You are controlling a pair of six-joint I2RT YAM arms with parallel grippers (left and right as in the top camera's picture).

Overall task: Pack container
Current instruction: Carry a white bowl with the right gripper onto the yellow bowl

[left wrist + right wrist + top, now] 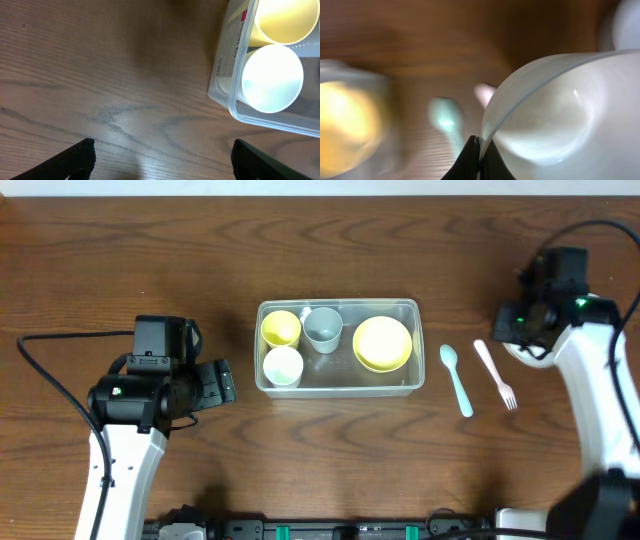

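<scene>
The container [340, 376] is lying in the middle of the wooden table [330, 240], between the two arms; the left gripper [218, 383] is hovering just beside the container's short end, apart from it, with its fingers spread wide and holding nothing; in the left wrist view that gripper [162, 157] is pointing at bare wood, and the container's rounded corner [231, 102] is showing at the upper edge of its reach. The right gripper [528, 322] is standing well apart from the container's opposite short end; in its wrist view the right gripper [479, 152] is pinching the thin rim of a white bowl [560, 120], which is filling most of that view; from overhead the bowl is too hidden to make out. Inside the container, a yellow cup [281, 328] is sitting in the far corner nearest the left arm, a white cup [283, 366] is sitting just beside it in the near corner, and a grey cup [323, 328] is standing against the far wall next to the yellow one; all three are upright with their mouths open, and the left wrist view is showing the white cup [272, 77] and yellow cup [285, 20] close together. A yellow bowl [382, 343] is filling the container's end toward the right arm. Outside that end, a teal spoon [457, 378] is lying near the container, and a pink fork [496, 373] is lying just beyond the spoon.
</scene>
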